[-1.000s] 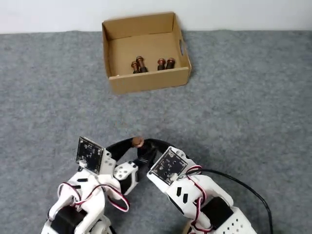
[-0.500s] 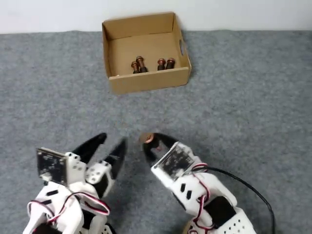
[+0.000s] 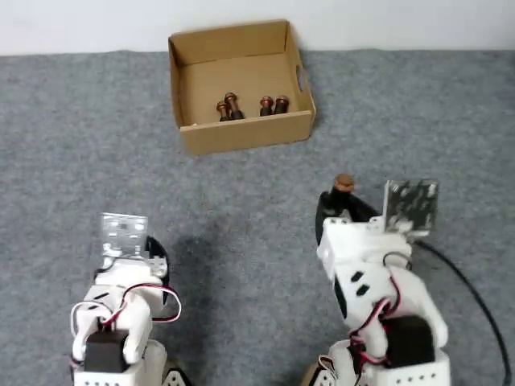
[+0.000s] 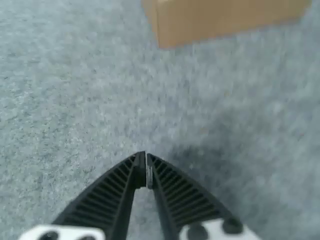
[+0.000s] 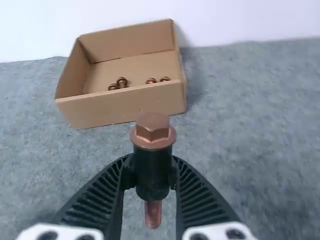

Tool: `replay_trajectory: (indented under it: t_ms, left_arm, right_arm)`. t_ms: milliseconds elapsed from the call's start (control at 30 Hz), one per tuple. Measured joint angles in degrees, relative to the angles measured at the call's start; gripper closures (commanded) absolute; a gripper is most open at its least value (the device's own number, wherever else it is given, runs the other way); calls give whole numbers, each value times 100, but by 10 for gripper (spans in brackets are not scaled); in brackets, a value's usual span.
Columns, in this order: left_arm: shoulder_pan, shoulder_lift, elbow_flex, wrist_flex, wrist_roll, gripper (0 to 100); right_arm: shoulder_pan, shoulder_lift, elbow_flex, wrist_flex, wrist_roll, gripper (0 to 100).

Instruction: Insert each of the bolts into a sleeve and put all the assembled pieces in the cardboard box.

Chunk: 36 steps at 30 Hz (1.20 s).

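the right pincer [image 5: 151, 167] was clamped on a black sleeve [image 5: 151, 182] with a copper bolt [image 5: 152, 132] pushed through it, held upright, right of and nearer than the cardboard box [image 3: 241, 135]. the left pincer [image 4: 145, 172] was closed tip to tip, nothing held, near left.

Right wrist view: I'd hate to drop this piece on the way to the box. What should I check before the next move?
1. Bolt seated in sleeve: ok, the hex head rests on the sleeve's top and the shank tip pokes out below.
2. Right claw grip: ok, shut on the sleeve from both sides.
3. Piece upright: ok.
4. Cardboard box open, with room: ok, four assembled pieces lie by its near wall, with bare floor behind them.
5. Left claw out of the way: ok, shut over the carpet, apart from the right arm.
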Motion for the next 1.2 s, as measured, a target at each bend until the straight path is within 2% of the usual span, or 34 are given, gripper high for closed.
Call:
replay_trajectory:
  t_ms: [167, 333, 767, 967, 1200]
  left_arm:
    - [-18, 18, 712, -158, -563, 995]
    - [-18, 18, 738, -176, -791, 995]
    - [-18, 9, 738, 281, -809, 994]
    - [-18, 9, 738, 281, -809, 994]
    - [-18, 9, 738, 281, -809, 994]
  right_arm:
    - [18, 1292, -1222, 185, -158, 991]
    - [26, 2470, -2119, -26, -158, 991]
    - [26, 5688, -4088, -2576, -158, 991]
    - [-114, 7156, -5055, -3288, -158, 991]
    - [-545, 9029, -6180, -3842, 527, 991]
